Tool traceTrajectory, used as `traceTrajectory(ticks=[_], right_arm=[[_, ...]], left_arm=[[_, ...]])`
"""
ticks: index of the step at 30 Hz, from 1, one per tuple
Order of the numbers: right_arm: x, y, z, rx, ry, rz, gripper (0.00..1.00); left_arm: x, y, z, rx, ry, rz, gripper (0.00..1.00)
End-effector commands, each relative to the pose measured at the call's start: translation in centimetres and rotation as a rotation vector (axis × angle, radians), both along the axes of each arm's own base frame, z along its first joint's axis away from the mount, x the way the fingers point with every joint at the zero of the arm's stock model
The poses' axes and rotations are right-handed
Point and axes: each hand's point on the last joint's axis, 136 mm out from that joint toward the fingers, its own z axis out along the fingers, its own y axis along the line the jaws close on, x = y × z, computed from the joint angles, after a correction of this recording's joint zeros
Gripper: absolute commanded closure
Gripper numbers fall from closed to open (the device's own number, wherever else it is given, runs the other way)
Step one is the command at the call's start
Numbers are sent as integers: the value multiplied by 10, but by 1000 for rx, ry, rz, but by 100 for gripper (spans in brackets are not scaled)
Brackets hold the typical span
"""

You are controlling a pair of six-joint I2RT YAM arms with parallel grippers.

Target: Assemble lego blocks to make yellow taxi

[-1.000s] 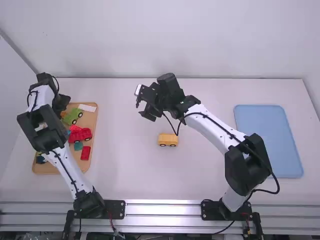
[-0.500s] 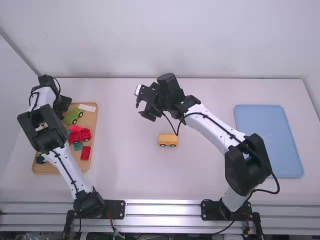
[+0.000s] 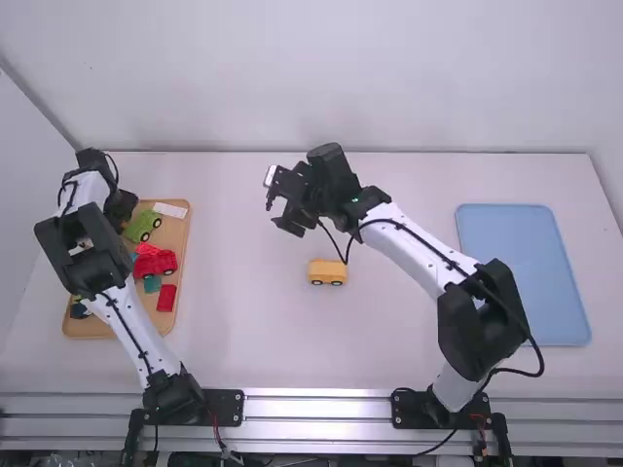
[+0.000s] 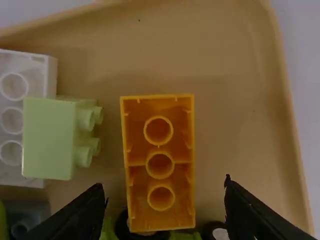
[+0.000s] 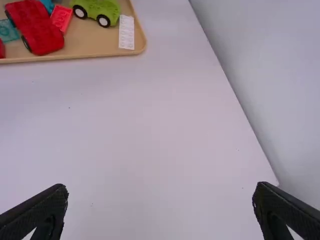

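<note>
Both finger pairs spread, left gripper [image 4: 165, 188] and right gripper [image 5: 161, 189]. Part-picking apparently underway: upturned orange-yellow block [image 4: 160, 171] to be pinched squarely, then carried to yellow car [image 3: 327, 272].

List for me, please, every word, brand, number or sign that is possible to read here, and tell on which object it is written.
None: I can read no text.
The yellow toy car, the yellow-orange block and the blue tray bear no lettering that I can make out.
Any marks on the light green block's studs are too small to read.
</note>
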Motion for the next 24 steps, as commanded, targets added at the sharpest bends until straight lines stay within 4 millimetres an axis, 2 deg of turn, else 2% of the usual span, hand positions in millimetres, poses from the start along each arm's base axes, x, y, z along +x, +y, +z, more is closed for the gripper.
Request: traceTrajectory(ticks=[1,3,7,12,13,18,24], right_arm=[[0,-3,-10,-9,19,-6,1],[0,-3,-11,-8,17,-6,1],[0,-3,-11,-8,17,-6,1],[0,-3,-11,-8,17,-6,1],[0,-3,-11,-10,19,-5,1],[-1,-4,-13,-14,27,-6,1],[-2,-4,-13,-14,27,-5,1]], left_arm=[[-11,2,-13,-3,48,-13,37],[-14,2,-16,-7,52,-9,39],[-11,1,-18,-1,44,-14,50],[-15,5,-19,-2,45,-4,57],[-13,5,-18,4,46,-25,60],[-12,11,-16,38,53,-56,64],[-11,10,-16,53,67,-86,78]])
